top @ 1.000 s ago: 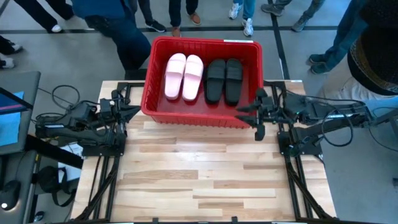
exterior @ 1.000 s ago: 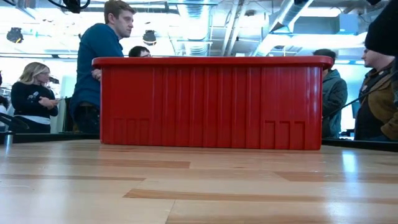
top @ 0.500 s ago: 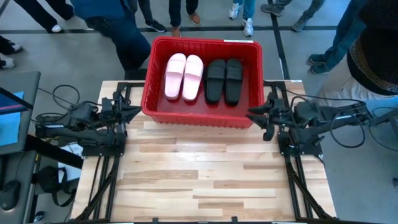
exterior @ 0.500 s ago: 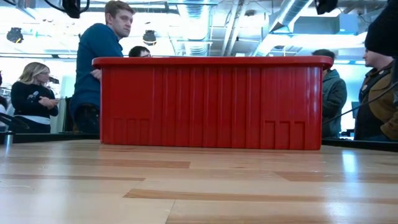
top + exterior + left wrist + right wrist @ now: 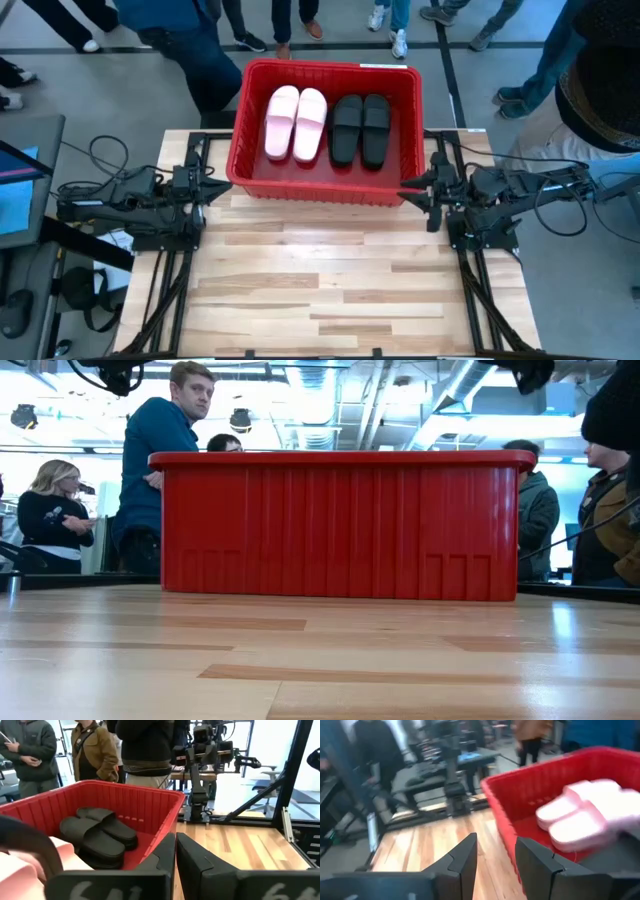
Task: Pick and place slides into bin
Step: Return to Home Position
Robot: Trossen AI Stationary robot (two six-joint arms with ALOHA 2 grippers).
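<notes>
The return to rest is judged to be the step in hand: nothing is being carried, and no footwear is showing on the table. In the bin, sitting at the table's 12 o'clock edge, two pink slides are lying side by side, with two black slides just beside them at 3 o'clock; whether more are lying underneath cannot be told. The left gripper is being held off the bin's 7 o'clock corner, its arm folded along the table's 9 o'clock edge, fingers closed together on nothing. The right gripper is being held off the 5 o'clock corner, fingers parted and empty, pointing toward 9 o'clock. By this reading, only a tucking-in of both arms, clear of the bin wall, is being called for next, with nothing more to be grasped.
</notes>
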